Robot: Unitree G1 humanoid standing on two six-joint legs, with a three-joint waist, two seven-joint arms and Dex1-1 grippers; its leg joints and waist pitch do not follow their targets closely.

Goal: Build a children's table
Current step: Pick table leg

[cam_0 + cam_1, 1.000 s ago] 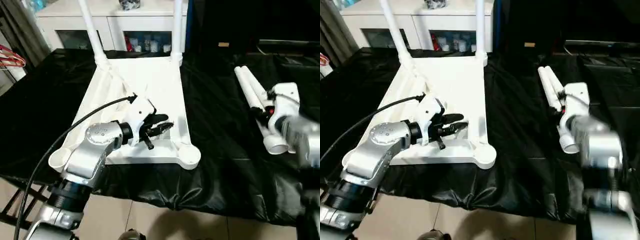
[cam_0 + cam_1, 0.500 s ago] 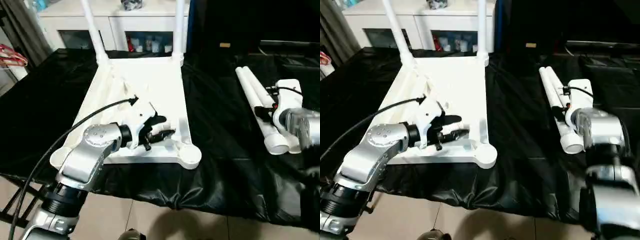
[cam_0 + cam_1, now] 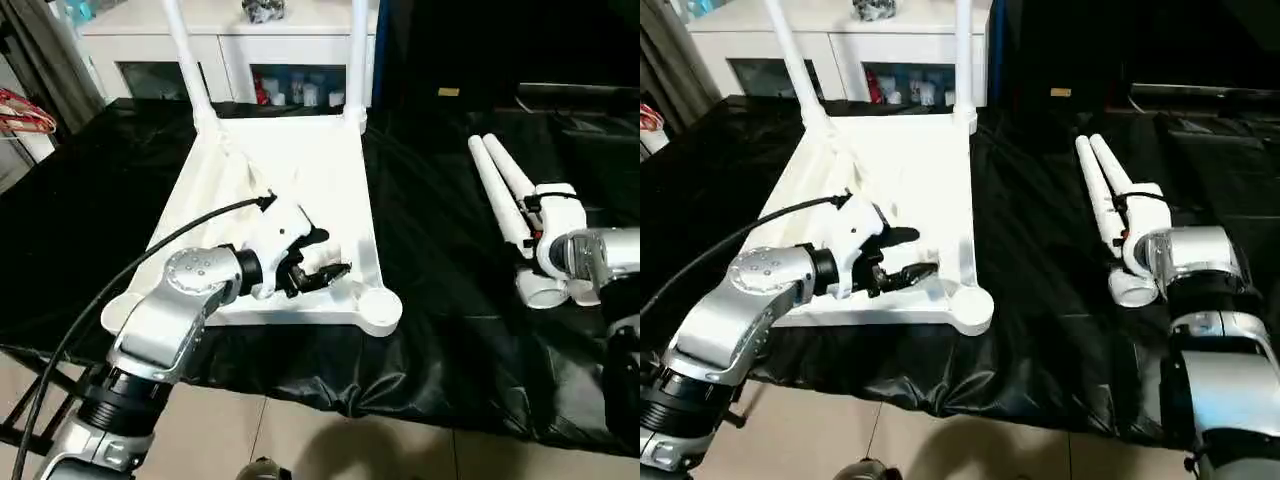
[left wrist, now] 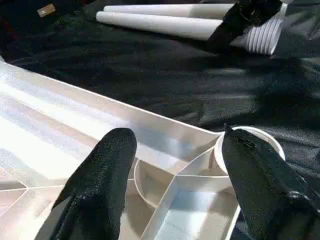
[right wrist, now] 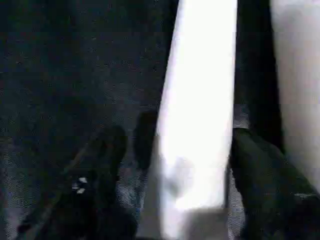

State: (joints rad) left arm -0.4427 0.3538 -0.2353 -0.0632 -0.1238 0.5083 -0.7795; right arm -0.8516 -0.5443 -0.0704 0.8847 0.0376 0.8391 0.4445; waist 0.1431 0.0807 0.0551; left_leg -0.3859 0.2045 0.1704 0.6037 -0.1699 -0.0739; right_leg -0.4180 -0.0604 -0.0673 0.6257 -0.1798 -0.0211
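Children's table (image 3: pixel 300 180) upside down mid-surface, ribbed plastic underside up, two tapered legs standing at far corners. Left end effector (image 4: pixel 172 165) spread over near corner socket. Right end effector (image 5: pixel 175 165) spread, straddling loose round leg (image 3: pixel 505 200) near surface's right edge.

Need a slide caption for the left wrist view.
Left hand open over the upturned tabletop's empty corner socket, two loose legs lying beyond.

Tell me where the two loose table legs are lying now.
The two loose legs lie side by side on the black cloth, right of the upturned tabletop, under the right gripper.
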